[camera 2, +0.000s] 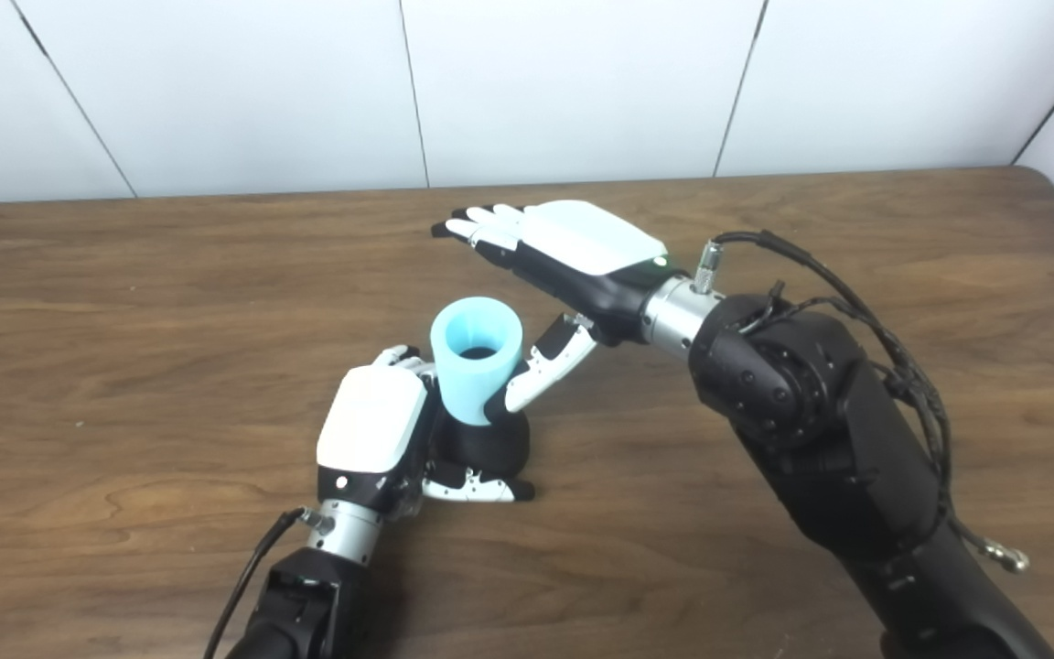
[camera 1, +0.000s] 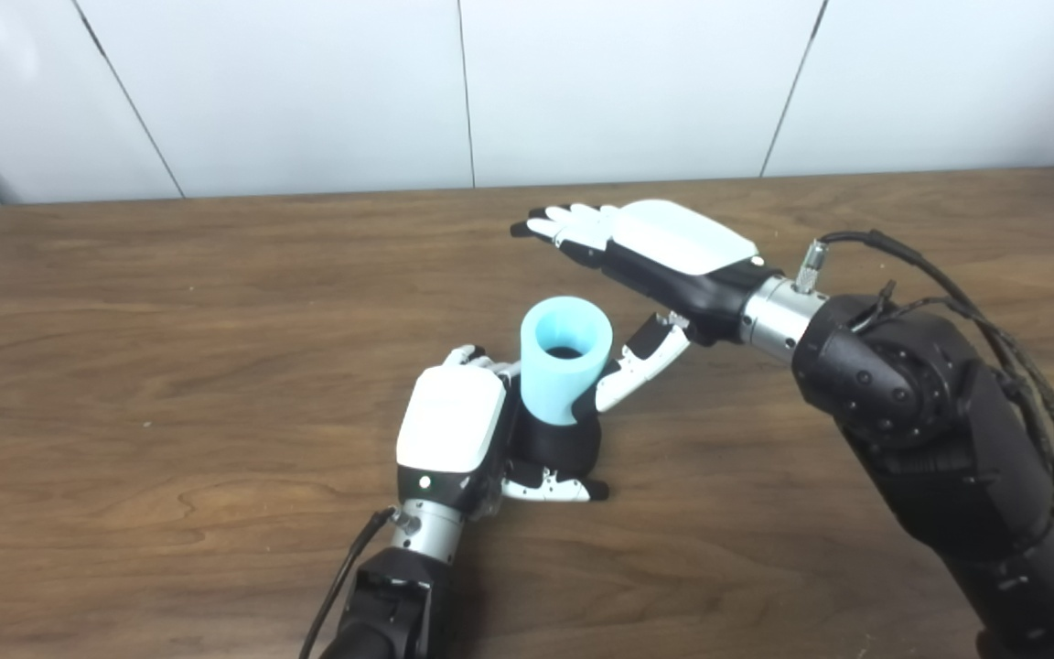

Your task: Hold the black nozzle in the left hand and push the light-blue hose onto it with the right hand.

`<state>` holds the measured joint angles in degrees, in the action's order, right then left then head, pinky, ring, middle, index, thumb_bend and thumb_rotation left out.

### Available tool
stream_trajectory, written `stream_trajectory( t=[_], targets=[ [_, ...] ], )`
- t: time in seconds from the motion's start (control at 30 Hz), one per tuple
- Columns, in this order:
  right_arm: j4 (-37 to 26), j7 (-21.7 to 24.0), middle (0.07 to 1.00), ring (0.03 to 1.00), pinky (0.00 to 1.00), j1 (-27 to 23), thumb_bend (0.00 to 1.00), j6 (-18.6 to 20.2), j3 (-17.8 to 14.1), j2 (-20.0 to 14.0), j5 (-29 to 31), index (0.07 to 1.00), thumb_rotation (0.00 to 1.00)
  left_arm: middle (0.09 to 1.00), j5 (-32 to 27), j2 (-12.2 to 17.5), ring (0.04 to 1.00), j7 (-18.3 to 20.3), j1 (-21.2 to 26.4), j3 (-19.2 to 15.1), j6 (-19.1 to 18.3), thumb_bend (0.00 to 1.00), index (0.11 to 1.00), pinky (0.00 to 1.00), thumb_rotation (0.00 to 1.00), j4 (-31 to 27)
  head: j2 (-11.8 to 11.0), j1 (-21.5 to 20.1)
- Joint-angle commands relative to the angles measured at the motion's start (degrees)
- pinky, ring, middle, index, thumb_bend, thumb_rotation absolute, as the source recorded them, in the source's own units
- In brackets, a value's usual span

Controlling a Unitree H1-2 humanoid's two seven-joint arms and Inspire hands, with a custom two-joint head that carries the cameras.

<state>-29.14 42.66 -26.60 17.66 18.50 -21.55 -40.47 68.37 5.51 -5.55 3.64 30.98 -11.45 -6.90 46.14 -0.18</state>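
Observation:
The black nozzle [camera 1: 559,445] stands on the wooden table [camera 1: 170,348] near the middle. The light-blue hose piece [camera 1: 565,357], a short open tube, sits upright on top of it. My left hand [camera 1: 467,430] is shut around the nozzle's base from the left, thumb [camera 1: 553,490] across the front. My right hand [camera 1: 646,247] is open behind and right of the hose, fingers stretched flat to the left above the table. Its thumb [camera 1: 641,361] points down beside the hose's right side, close to it; I cannot tell if it touches.
The white panelled wall [camera 1: 490,91] rises behind the table's far edge. My right forearm [camera 1: 939,439] with its loose cables crosses the table's right part. My left forearm [camera 1: 399,586] comes in at the bottom centre.

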Motion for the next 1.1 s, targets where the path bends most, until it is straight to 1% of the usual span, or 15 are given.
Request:
stream_trajectory(
  t=[0.0, 0.1, 0.2, 0.3, 0.4, 0.53, 0.63, 0.7, 0.8, 0.87, 0.93, 0.97, 1.07],
  targets=[
    [-1.6, -1.6, 1.000, 1.000, 1.00, -2.1, 1.00, -0.6, -1.4, -0.1, 0.5, 0.978, 0.46, 0.468, 0.4, 0.3, 0.606, 3.1, -0.5, 1.1, 0.2, 0.53, 0.498, 0.80, 0.00, 0.9, 0.0, -0.1],
    [-2.3, -1.0, 1.000, 1.000, 1.00, -2.6, 1.00, 0.0, -2.3, -0.5, 1.3, 0.976, 0.48, 0.467, 0.6, 0.3, 0.611, 3.6, -0.4, 1.1, 0.0, 0.53, 0.499, 0.80, 0.00, 0.8, 0.1, -0.1],
    [-4.9, 0.1, 1.000, 1.000, 1.00, -2.8, 1.00, 1.2, -4.3, -1.8, 3.2, 0.973, 0.51, 0.470, 0.1, 0.2, 0.611, 3.2, -0.5, 1.0, 0.3, 0.53, 0.498, 0.80, 0.00, 0.8, 0.1, -0.1],
    [-9.2, 2.5, 0.992, 1.000, 1.00, -2.7, 1.00, 3.8, -6.5, -3.9, 5.1, 0.964, 0.51, 0.475, 0.0, 0.4, 0.607, 2.8, -0.4, 0.9, 0.6, 0.53, 0.495, 0.80, 0.00, 0.9, 0.3, 0.0],
    [-12.5, 4.4, 0.983, 1.000, 1.00, -2.6, 1.00, 5.7, -7.9, -6.3, 7.3, 0.958, 0.51, 0.476, -0.2, 0.6, 0.603, 2.8, -0.4, 0.8, 0.8, 0.53, 0.494, 0.79, 0.00, 0.9, 0.4, -0.1],
    [-16.0, 5.4, 0.958, 0.987, 1.00, -2.5, 0.99, 7.6, -9.0, -8.5, 9.9, 0.925, 0.57, 0.477, -1.4, 0.9, 0.601, 2.7, -0.5, 0.5, 1.5, 0.53, 0.493, 0.80, 0.00, 0.9, 0.4, -0.2],
    [-18.4, 6.6, 0.936, 0.964, 1.00, -2.9, 0.94, 8.9, -9.5, -9.3, 10.8, 0.906, 0.64, 0.471, -1.5, 1.0, 0.600, 2.9, -0.5, 0.4, 1.6, 0.53, 0.495, 0.80, 0.00, 0.8, 0.5, -0.4],
    [-19.6, 7.2, 0.930, 0.953, 0.97, -3.1, 0.90, 9.1, -9.8, -9.3, 11.1, 0.904, 0.70, 0.469, -1.4, 1.0, 0.603, 3.1, -0.4, 0.4, 1.5, 0.53, 0.497, 0.80, 0.00, 0.8, 0.5, -0.3],
    [-21.0, 7.2, 0.928, 0.951, 0.94, -2.7, 0.87, 9.0, -9.5, -8.8, 11.0, 0.907, 0.74, 0.470, -1.4, 0.9, 0.604, 2.8, -0.4, 0.4, 1.5, 0.53, 0.497, 0.80, 0.00, 1.0, 0.5, -0.2],
    [-21.7, 6.5, 0.929, 0.954, 0.94, -1.8, 0.83, 8.0, -8.9, -8.3, 10.9, 0.914, 0.76, 0.466, -1.3, 0.8, 0.602, 2.8, -0.5, 0.4, 1.4, 0.53, 0.497, 0.80, 0.00, 1.0, 0.5, -0.2],
    [-22.2, 5.9, 0.941, 0.963, 0.95, -0.6, 0.82, 6.8, -8.0, -7.6, 10.4, 0.927, 0.75, 0.467, -1.1, 0.9, 0.604, 3.0, -0.4, 0.5, 1.3, 0.53, 0.498, 0.80, 0.00, 0.9, 0.5, -0.2],
    [-22.4, 5.7, 0.953, 0.971, 0.96, 0.1, 0.81, 5.9, -7.4, -7.3, 10.1, 0.937, 0.75, 0.471, -0.8, 0.9, 0.606, 3.3, -0.4, 0.5, 1.1, 0.53, 0.498, 0.80, 0.00, 0.8, 0.5, -0.2],
    [-22.5, 4.2, 0.995, 0.997, 0.98, 2.5, 0.76, 1.2, -5.6, -6.8, 7.7, 0.968, 0.83, 0.490, 0.0, 1.2, 0.609, 3.6, -0.3, 0.7, 1.0, 0.52, 0.487, 0.79, 0.00, 0.7, 0.5, -0.2]
  ],
)
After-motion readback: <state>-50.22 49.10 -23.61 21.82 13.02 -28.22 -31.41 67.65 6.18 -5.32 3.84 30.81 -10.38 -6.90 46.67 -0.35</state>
